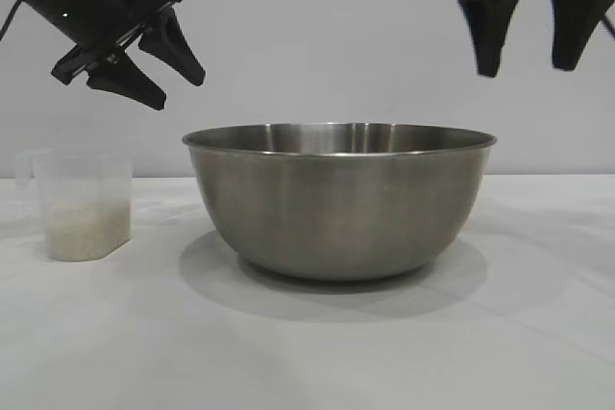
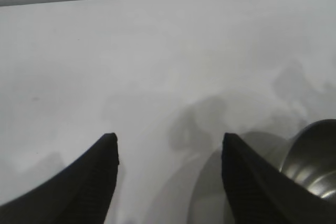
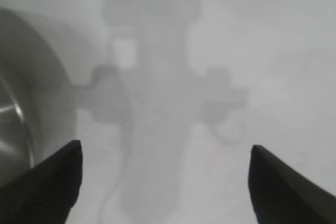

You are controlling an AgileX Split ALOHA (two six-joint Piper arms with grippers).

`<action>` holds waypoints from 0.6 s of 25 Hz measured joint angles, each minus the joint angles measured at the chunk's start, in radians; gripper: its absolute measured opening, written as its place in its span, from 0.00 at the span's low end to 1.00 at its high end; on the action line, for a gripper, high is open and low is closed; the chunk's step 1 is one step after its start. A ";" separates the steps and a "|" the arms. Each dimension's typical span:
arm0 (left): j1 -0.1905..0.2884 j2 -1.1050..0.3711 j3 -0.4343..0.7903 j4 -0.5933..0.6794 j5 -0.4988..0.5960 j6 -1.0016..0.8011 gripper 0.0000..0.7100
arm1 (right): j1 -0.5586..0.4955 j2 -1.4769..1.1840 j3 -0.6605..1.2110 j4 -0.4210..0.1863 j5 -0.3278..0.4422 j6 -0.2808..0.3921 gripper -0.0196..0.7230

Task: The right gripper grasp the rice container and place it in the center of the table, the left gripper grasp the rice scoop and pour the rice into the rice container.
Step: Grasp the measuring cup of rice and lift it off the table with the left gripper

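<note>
I see the rice container (image 1: 339, 201) sitting mid-table (image 1: 307, 352), released; my right tool (image 1: 531, 40) hangs spread and empty above it. The rice scoop (image 1: 84, 203), rice (image 1: 86, 232) inside, waits ungrasped beneath my spread left tool (image 1: 163, 66).

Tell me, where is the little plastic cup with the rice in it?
In the exterior view, the rice scoop stands upright on the table at the left, beside the rice container without touching it, below the left claw.
</note>
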 joint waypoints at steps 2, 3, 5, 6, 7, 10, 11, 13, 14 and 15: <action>0.000 0.000 0.000 0.000 0.000 0.000 0.53 | -0.021 -0.068 0.053 0.004 0.002 0.000 0.80; 0.000 0.000 0.000 0.000 0.000 0.000 0.53 | -0.027 -0.109 0.080 0.004 0.002 0.000 0.80; 0.000 0.000 0.000 0.000 0.000 0.000 0.53 | -0.041 -0.190 0.152 0.004 0.005 0.000 0.80; 0.000 0.000 0.000 0.000 0.000 0.000 0.53 | -0.043 -0.238 0.183 0.004 0.007 0.000 0.80; 0.000 0.000 0.000 0.000 0.000 0.000 0.53 | -0.045 -0.288 0.221 0.006 0.007 0.000 0.80; 0.000 0.000 0.000 0.000 0.000 0.000 0.53 | -0.045 -0.438 0.323 0.033 0.009 0.000 0.80; 0.000 0.000 0.000 0.000 0.000 0.000 0.53 | -0.045 -0.495 0.359 0.044 0.009 0.000 0.80; 0.000 0.000 0.000 0.000 0.000 0.000 0.53 | -0.045 -0.599 0.427 0.073 0.013 0.000 0.80; 0.000 0.000 0.000 0.000 0.000 0.000 0.53 | -0.045 -0.658 0.465 0.086 0.013 0.000 0.80; 0.000 0.000 0.000 0.000 0.000 0.000 0.53 | -0.045 -0.716 0.503 0.095 0.016 0.000 0.80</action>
